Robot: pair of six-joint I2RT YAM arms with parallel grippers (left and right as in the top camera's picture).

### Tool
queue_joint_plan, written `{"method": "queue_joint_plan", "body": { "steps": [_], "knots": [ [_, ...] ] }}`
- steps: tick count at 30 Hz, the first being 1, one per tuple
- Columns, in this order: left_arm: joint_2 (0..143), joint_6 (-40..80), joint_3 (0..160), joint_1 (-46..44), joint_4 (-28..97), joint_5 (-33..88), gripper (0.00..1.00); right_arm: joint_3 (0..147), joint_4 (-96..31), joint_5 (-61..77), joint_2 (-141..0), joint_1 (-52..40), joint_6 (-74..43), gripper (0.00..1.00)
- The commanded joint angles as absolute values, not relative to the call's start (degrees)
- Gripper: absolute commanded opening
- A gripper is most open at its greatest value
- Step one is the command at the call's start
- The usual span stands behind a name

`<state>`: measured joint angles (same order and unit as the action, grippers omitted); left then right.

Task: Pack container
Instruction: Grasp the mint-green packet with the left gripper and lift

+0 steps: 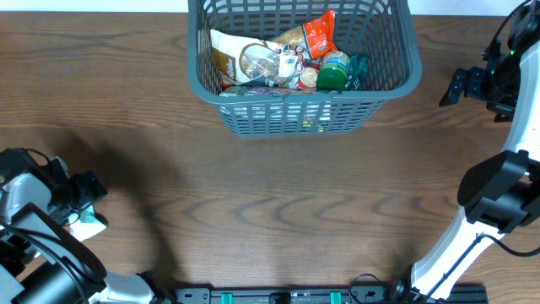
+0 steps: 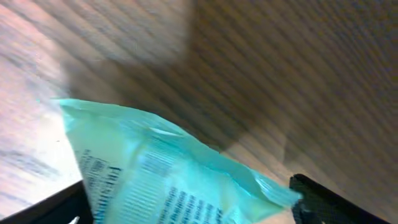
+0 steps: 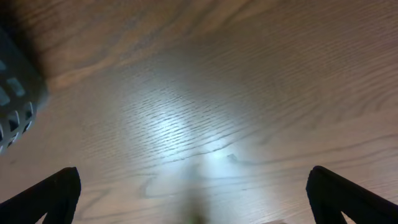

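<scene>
Watching wood-grain table (image 1: 270, 211) fill my view: dark brown, bright glare patch at centre of right wrist view. Black rail (image 1: 253, 295) along bottom edge, green tabs.

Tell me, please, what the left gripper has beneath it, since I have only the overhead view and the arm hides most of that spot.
Observer: The left wrist view shows a teal packet with dark print between the fingers of the left gripper, whose jaws stand wide to either side of it. I cannot tell whether they touch it.
Operator: Thank you. Is the right gripper carrying anything?
Observer: No. In its own wrist view the right gripper is open, with only bare table between its fingers.
</scene>
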<state>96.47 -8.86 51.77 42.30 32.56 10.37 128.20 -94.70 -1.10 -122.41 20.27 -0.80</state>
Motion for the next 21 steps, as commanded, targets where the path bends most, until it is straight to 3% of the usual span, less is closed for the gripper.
{"method": "queue_joint_plan", "body": {
  "steps": [1,5,9,17,21],
  "knots": [
    [97.03,-9.41,51.53,41.58,32.91,10.98,0.81,128.18,-94.80,-1.52,-122.39,19.84,-0.12,0.99],
    [97.03,-9.39,51.53,41.54,33.36,10.98,0.60,128.18,-94.80,-1.69,-122.39,19.88,-0.01,0.99],
    [97.01,-9.32,51.53,41.54,33.76,10.98,0.49,128.18,-94.80,-2.17,-122.39,19.94,0.56,0.99],
    [96.88,-6.61,51.55,41.52,33.98,11.42,0.13,128.18,-95.04,-2.44,-122.39,19.94,0.99,0.99],
    [95.92,-5.65,53.12,41.04,36.18,16.80,0.09,128.18,-95.13,-2.39,-122.39,19.94,0.99,0.99]
  ]
}}
